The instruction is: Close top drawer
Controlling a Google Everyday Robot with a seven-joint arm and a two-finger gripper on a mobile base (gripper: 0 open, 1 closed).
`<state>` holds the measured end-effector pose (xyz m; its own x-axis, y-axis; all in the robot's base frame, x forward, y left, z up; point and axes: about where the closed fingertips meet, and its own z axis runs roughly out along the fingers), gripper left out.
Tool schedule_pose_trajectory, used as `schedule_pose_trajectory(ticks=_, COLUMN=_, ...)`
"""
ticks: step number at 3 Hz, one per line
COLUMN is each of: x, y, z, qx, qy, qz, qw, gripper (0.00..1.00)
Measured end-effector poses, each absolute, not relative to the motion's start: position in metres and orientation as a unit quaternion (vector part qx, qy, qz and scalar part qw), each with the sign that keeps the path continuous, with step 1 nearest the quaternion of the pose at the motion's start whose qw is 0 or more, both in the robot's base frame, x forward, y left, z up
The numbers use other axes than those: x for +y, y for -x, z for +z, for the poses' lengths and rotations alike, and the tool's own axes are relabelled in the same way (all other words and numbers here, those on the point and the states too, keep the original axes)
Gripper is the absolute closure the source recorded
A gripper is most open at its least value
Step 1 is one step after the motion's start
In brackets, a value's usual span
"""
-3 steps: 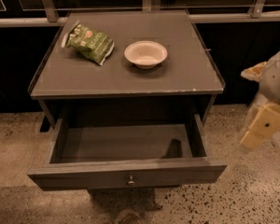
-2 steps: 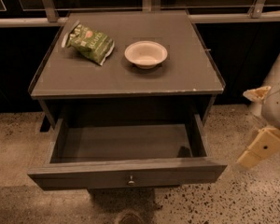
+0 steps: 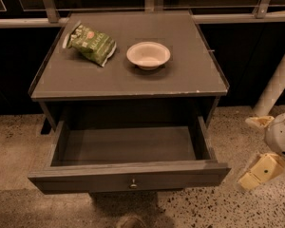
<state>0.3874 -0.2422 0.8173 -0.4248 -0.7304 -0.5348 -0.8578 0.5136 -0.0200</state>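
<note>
The top drawer (image 3: pixel 128 177) is a dark grey wooden drawer with a small round metal knob (image 3: pixel 133 184) at the centre of its front panel. It stands pulled far out of the grey cabinet, and its inside shows nothing in it. My gripper (image 3: pixel 257 148) is at the right edge of the view, to the right of the drawer's front corner and apart from it, high above the floor. Its two cream fingers (image 3: pixel 262 171) are spread apart and hold nothing.
On the cabinet top (image 3: pixel 133 80) lie a green snack bag (image 3: pixel 91 42) at the back left and a white bowl (image 3: pixel 148 55) near the middle. A pale pole (image 3: pixel 278 80) slants at the right. A speckled floor (image 3: pixel 19 146) surrounds the cabinet.
My gripper has moved down, lower beside the drawer's front right corner. The drawer, bag and bowl have not moved.
</note>
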Motion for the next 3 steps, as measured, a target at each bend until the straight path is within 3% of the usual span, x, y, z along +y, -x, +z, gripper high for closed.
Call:
schedule_pose_trajectory(ticks=2, x=-0.238, y=-0.346, z=0.737, qx=0.845, qy=0.412, qz=0.228, qw=0.253, gripper=0.0)
schedule_pose_trajectory(ticks=3, x=-0.237, y=-0.345, z=0.734, qx=0.846, qy=0.408, qz=0.233, qw=0.252, gripper=0.19)
